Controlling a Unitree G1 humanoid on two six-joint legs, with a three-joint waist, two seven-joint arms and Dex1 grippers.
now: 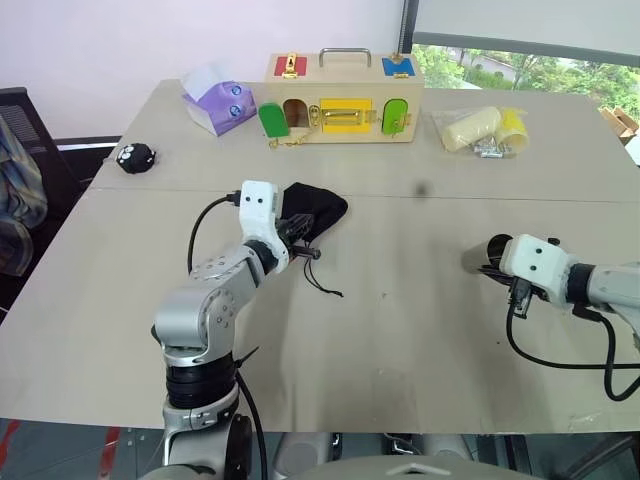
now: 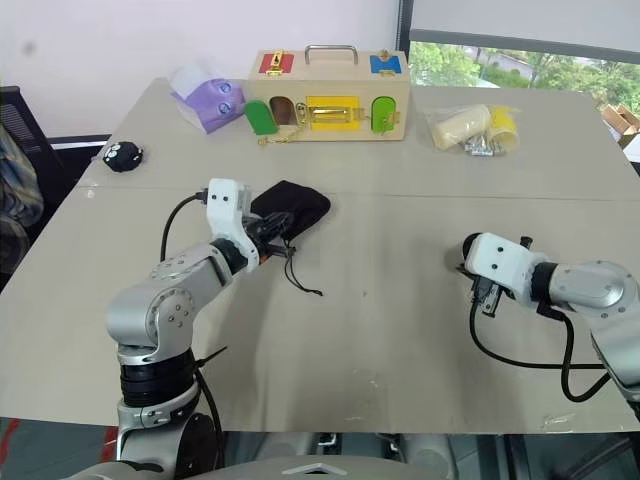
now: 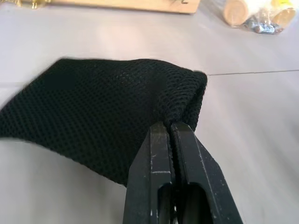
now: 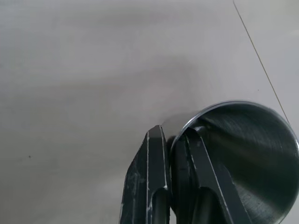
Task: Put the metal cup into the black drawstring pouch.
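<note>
Two grips: both arms have their things in hand, well apart on the pale tabletop (image 1: 400, 330)
Left gripper (image 3: 169, 127): black fingers pressed together on a fold at the edge of the soft black mesh drawstring pouch (image 1: 315, 208)
Pouch place: bunched just beyond the left gripper, near the table's middle seam, its thin black cord (image 1: 322, 280) trailing toward the robot
Right gripper (image 4: 174, 135): narrow, pinching the rim of the shiny silver steel cup (image 4: 243, 154), one finger inside the wall and one outside
Cup place: at the right side of the table, held at the fingertips, mouth toward the wrist camera
Step in hand: both things look secured; bringing them together seems not yet begun
Next move calls for: an open pouch mouth, likely lifted so it gapes, then the cup carried across and fed in
Hard to make out: whether the pouch mouth is open, and where it faces; whether the cup is clear of the table
</note>
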